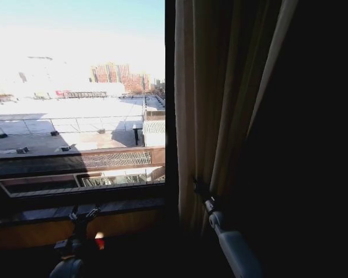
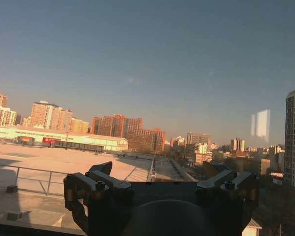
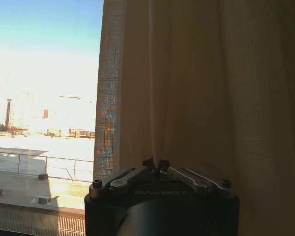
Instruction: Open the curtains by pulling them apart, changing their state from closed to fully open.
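At the left of the head view the window [image 1: 75,98] stood uncovered, giving onto sunlit flat rooftops and a cluster of orange-brown tower blocks under a pale sky. Below the glass ran a dark sill [image 1: 75,211] with a band of brown wood beneath it. The left gripper [image 1: 84,215] was raised in front of that sill, low in the view, touching no fabric; in the left wrist view its fingers [image 2: 96,178] were spread wide apart, with nothing between them but the city skyline beyond the glass.

Right of the window a dark vertical frame [image 1: 170,98] divided the glass from the curtains [image 1: 220,98], which hung gathered into close vertical pleats from the top of the view down past the sill. Their cream cloth caught some light on its left folds and went dim further right. The right gripper [image 1: 198,186] reached up from the lower right on its white arm [image 1: 238,252] and met the fabric low down, near the curtain's left edge. In the right wrist view its fingertips [image 3: 158,165] were drawn together and pinching a fold of the sheer curtain [image 3: 196,83], whose weave showed along the sunlit edge beside the open glass.

At the far right of the head view lay a deep shadowed area where nothing could be made out
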Robot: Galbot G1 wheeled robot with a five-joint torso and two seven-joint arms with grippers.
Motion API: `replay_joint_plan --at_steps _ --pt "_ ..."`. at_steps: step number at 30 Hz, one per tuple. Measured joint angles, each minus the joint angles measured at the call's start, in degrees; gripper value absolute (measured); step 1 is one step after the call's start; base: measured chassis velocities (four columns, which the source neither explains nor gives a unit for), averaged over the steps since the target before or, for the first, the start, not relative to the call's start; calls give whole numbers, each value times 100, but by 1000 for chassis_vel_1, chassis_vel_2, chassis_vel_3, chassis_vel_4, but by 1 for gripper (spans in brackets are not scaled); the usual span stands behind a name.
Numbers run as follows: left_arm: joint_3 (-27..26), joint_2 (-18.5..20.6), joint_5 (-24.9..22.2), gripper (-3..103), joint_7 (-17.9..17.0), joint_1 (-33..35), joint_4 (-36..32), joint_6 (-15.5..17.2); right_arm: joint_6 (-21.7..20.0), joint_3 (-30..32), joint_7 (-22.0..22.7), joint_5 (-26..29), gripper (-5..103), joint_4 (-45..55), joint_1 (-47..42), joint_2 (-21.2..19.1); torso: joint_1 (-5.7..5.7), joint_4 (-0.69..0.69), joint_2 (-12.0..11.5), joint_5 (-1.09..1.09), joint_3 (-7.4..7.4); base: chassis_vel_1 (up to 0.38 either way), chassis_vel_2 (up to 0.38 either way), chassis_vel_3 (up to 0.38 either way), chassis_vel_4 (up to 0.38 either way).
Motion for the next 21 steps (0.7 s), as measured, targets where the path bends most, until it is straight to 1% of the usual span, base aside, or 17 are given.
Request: replay_joint_plan --at_steps 5,6,17,20,21 --pt "0 0 0 100 0 0 0 0 -20 13 -19 -2 0 0 -19 10 -1 -3 0 1 0 20 18 -20 -18" --pt "1 0 0 100 0 0 0 0 -24 20 -23 -23 0 -7 -21 11 -1 -4 0 4 0 -84 -48 40 67" --pt "5 -1 0 100 1 0 0 0 37 4 68 -38 0 -37 -10 8 0 -4 0 1 0 -118 -75 102 90" --pt "6 -2 0 100 3 0 0 0 75 5 9 -133 0 -72 16 -24 0 -5 0 5 1 -83 -59 77 65" --pt "6 -2 0 100 3 0 -1 0 43 6 41 -221 0 -90 30 -39 0 -6 0 3 1 0 0 0 0"
